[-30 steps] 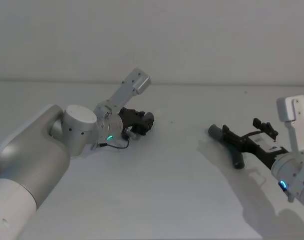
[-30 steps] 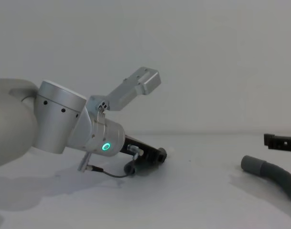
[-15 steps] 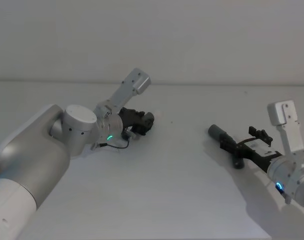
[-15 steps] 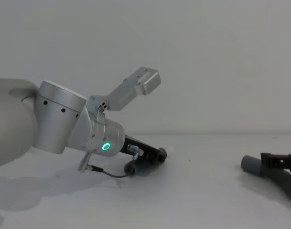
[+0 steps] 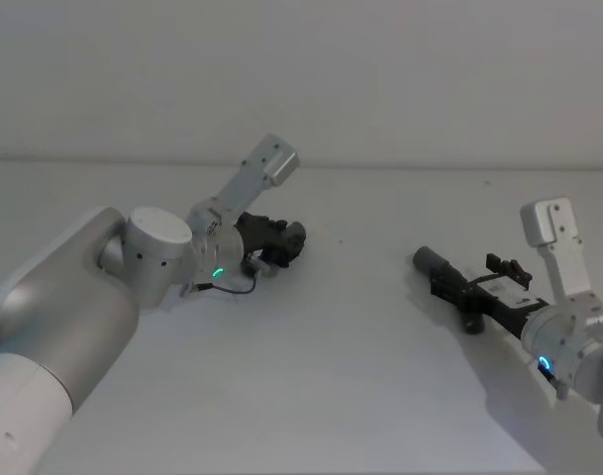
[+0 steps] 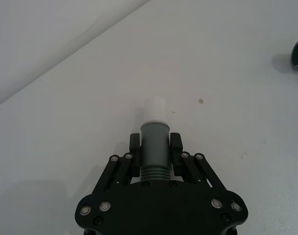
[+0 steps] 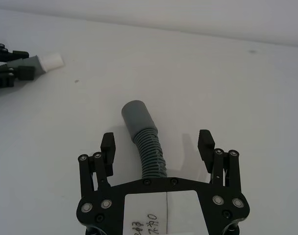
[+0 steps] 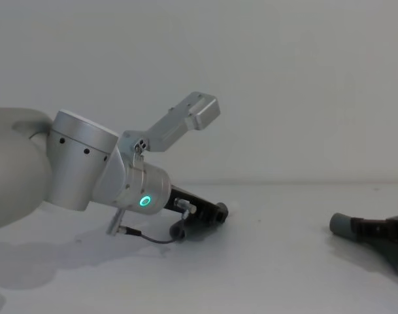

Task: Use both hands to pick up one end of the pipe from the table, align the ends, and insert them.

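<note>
While the left gripper (image 6: 155,142), low at the table (image 7: 246,83), has its fingers (image 6: 134,147) clamped on the white-tipped hose piece (image 6: 154,147) at its cuff (image 6: 154,128), the right gripper (image 7: 157,141) has its fingers (image 7: 107,144) wide apart on either side of the second hose piece (image 7: 149,149), which lies on the table well to the right.

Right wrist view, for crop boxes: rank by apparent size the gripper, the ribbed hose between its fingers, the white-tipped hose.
1. Black two-finger right gripper
2. Dark grey ribbed hose
3. White-tipped grey hose, farther off
</note>
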